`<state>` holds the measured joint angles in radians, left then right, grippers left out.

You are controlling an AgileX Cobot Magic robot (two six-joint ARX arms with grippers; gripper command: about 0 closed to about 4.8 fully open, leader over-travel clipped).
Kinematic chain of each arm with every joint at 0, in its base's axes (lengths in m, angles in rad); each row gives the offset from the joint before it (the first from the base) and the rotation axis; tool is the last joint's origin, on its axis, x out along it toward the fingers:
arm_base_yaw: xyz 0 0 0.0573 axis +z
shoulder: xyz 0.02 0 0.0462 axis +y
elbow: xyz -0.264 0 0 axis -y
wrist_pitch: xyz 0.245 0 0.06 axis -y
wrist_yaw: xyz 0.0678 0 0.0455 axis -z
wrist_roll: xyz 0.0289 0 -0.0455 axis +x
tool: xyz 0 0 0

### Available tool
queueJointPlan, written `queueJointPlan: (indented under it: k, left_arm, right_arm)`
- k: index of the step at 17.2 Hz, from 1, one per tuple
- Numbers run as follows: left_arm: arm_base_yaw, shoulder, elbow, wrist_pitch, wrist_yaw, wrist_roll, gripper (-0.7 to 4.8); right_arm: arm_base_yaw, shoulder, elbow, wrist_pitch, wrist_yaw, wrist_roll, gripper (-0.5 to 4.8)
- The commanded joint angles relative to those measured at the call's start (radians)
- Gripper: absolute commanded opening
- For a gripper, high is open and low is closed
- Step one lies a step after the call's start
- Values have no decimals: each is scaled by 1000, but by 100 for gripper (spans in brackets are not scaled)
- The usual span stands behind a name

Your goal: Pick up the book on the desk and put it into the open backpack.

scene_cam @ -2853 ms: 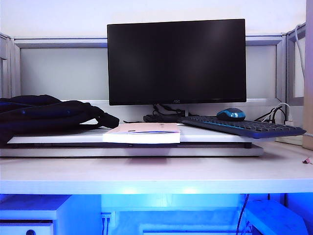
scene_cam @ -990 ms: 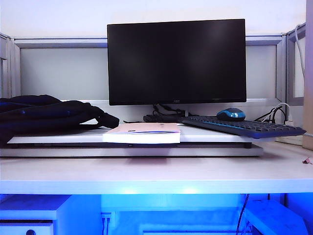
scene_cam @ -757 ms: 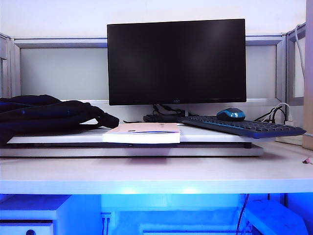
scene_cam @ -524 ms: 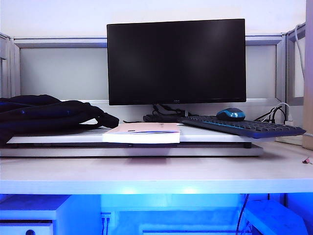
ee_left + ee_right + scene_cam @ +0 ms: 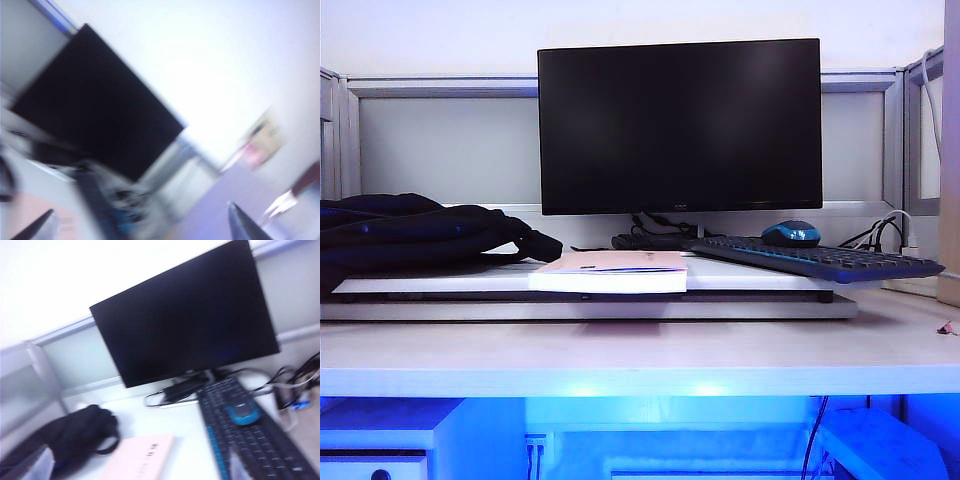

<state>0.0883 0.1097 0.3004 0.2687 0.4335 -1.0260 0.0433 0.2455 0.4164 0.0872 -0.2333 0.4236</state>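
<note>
The left gripper (image 5: 140, 227) stood wide open, its two fingertips far apart at the frame's edge, holding and touching nothing; its view was heavily blurred. The right gripper (image 5: 135, 467) likewise stood wide open and empty, raised above the raised board. Neither gripper appeared in the exterior view. The backpack (image 5: 415, 235) lay slumped on the left of the white raised board (image 5: 760, 275); its contents could not be made out. The book (image 5: 610, 271) lay flat on that board just right of the backpack, in front of the monitor (image 5: 680, 125), with the keyboard (image 5: 815, 260) and mouse (image 5: 791, 233) to its right. The counter (image 5: 640, 355) carried the board.
</note>
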Motion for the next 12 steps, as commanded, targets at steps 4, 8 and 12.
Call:
queueJointPlan:
  k: [4, 8, 12]
  left_arm:
    - [1, 206, 6, 133, -36, -239, 479]
    - [1, 385, 7, 261, -20, -322, 479]
    - [1, 610, 10, 475, 32, -390, 479]
  right_arm:
    - [2, 331, 215, 9, -211, 180, 474]
    - [2, 531, 226, 119, -367, 404, 476]
    - [24, 722, 226, 273, -485, 565, 479]
